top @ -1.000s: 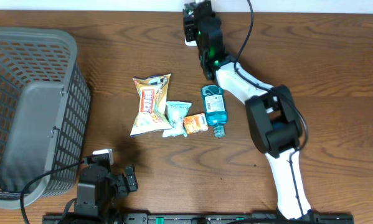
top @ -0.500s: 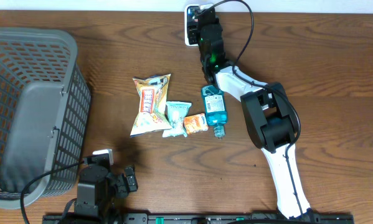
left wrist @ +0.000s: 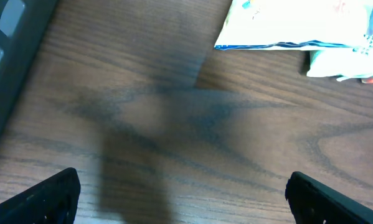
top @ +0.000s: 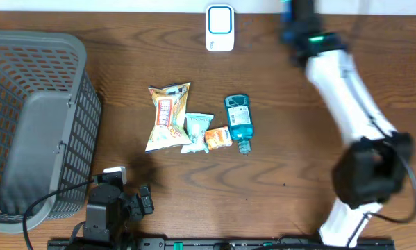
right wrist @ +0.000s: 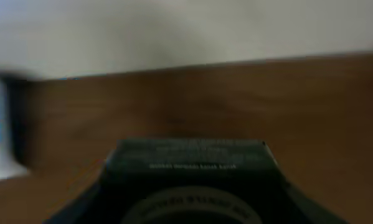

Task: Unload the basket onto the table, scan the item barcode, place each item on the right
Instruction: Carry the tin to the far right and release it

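My left fingers (left wrist: 335, 199) stand spread wide with nothing between them, low over the brown wooden tabletop (top: 374, 69) near its front edge, just beside the grey plastic mesh basket (top: 34, 118) that fills the left side. In the middle of the tabletop four goods lie in a loose row, none of them held. A yellow-and-white snack packet (top: 167, 117) is on the left, with a pale green sachet (top: 197, 130) against its right edge. Next comes a small orange sachet (top: 218, 137) touching the green one. A teal plastic bottle (top: 239, 123) lies flat just beside that, its cap toward the front. The white barcode scanner with a blue face (top: 220, 28) sits alone at the far edge, well apart from the goods. My white right arm (top: 346, 97) reaches from the front right corner to that far edge, to the right of the scanner. My right fingers (top: 294, 17) are a dark smear there, and the right wrist view is blurred too, so I cannot tell how wide they stand or whether they grip anything.
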